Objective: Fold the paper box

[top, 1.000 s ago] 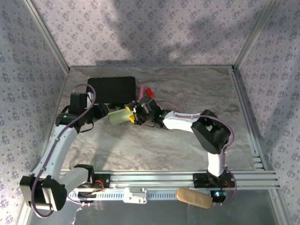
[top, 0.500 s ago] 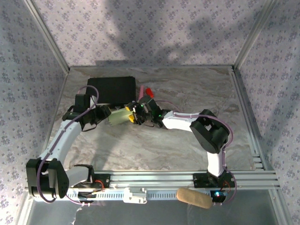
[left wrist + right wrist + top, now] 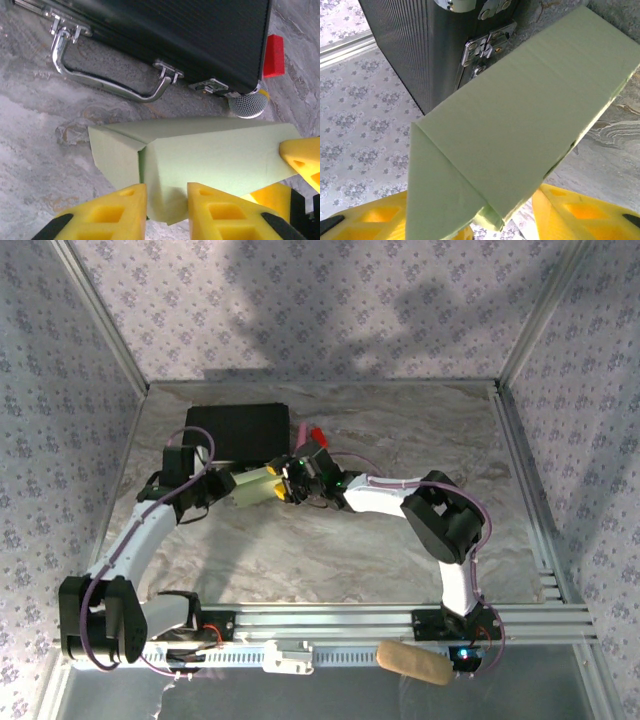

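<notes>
While you check the top cam, note the paper box (image 3: 250, 487) sits btw the two arms, left of centre on the marbled table (image 3: 380, 550) and just in front of the black case (image 3: 238, 432). It's a pale green, partly folded sleeve, long axis running left-right.

Your left gripper (image 3: 166, 212) has its yellow fingers (image 3: 105, 212) closing over the box's near corner; the card shows beyond the gap, so it's not pinching the box yet.

Your right gripper (image 3: 500, 220) pinches the opp. end: on the right wrist cam the box runs out from btw its fingers, w/ a triangular flap folded over at lower left.

Behind the box, on the left wrist cam, you've got the case's metal handle (image 3: 107, 82), a red block (image 3: 273, 56) and a grey mesh ball (image 3: 248, 103).
</notes>
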Controlling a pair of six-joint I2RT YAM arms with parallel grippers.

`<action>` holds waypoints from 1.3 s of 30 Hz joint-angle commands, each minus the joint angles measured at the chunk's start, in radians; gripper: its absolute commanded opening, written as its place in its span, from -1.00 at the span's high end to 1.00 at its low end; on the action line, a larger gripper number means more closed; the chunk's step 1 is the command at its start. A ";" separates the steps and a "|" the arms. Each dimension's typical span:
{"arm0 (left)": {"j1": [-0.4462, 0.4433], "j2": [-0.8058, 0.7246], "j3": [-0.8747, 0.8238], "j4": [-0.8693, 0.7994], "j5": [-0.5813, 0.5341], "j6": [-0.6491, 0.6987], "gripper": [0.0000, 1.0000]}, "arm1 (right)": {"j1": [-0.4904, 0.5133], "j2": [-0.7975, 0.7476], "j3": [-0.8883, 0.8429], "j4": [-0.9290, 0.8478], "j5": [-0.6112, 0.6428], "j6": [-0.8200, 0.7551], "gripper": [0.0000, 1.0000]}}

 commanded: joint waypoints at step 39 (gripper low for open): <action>0.011 0.012 -0.013 -0.051 -0.056 0.047 0.61 | -0.079 -0.014 -0.047 -0.105 -0.087 -0.252 0.20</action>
